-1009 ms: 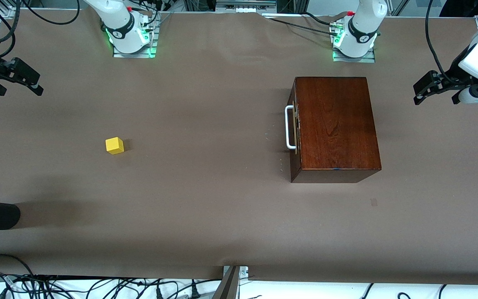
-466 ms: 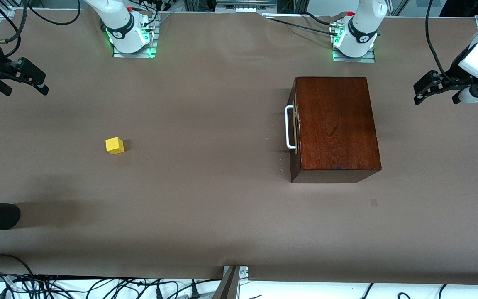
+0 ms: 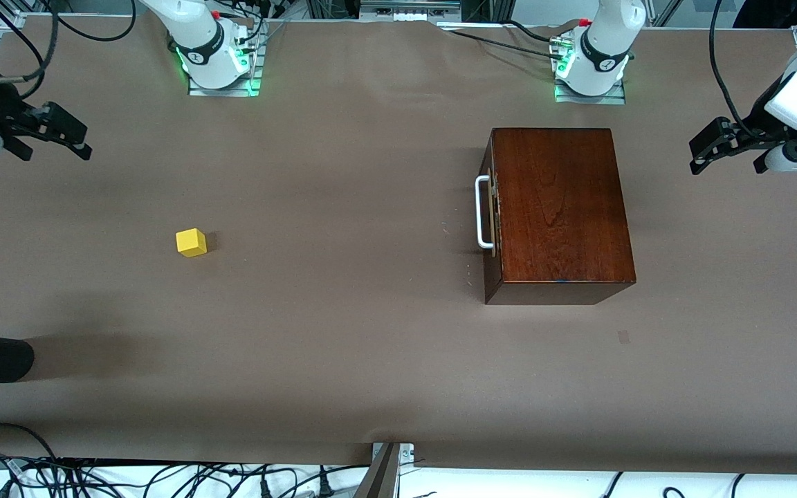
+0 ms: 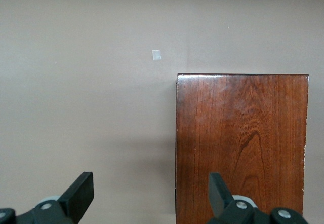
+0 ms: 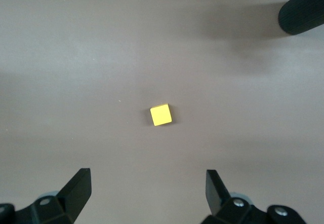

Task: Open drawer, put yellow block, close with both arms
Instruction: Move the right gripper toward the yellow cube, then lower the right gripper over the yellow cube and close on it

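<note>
Glossy dark wooden box (image 3: 559, 211) keeps its drawer (image 3: 488, 211) shut beside the idle, wide-open left gripper (image 3: 724, 149); the right gripper (image 3: 52, 135), jaws spread and empty, has edged toward the small bright yellow cube (image 3: 191, 243), suggesting pickup comes first.

Right gripper (image 5: 147, 193): we see our two black fingers spread wide, nothing between them, up in the air over the table.
Yellow block (image 5: 161, 115): we see its top face, lying alone on the table, apart from both fingers.
Table (image 5: 76, 72): plain brown surface.
Dark object (image 5: 304, 12): a rounded black shape at the picture's edge, casting a soft shadow on the table.
</note>
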You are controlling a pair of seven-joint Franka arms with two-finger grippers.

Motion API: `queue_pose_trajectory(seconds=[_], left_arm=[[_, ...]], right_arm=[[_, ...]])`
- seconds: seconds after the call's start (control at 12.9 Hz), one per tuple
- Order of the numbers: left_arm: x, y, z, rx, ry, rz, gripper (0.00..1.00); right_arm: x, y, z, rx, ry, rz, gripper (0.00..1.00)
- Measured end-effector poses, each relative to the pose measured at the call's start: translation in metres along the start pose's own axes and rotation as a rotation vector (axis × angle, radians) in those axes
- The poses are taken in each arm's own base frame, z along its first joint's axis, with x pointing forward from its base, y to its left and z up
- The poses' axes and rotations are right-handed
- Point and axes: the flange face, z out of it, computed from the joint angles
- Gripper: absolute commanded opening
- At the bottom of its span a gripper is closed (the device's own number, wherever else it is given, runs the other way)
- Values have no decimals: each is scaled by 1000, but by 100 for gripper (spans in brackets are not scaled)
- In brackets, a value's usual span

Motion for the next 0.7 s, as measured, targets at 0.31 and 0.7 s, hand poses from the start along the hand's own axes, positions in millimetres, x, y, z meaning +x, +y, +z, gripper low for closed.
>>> queue_pose_trajectory(seconds=[0.31,0.7], left_arm=[[0,0,0,0,0,0,100],[1,0,1,0,-3,1,100]], right_arm=[[-5,1,60,-1,-35,3,100],[-16,4,148,-4,-47,6,100]])
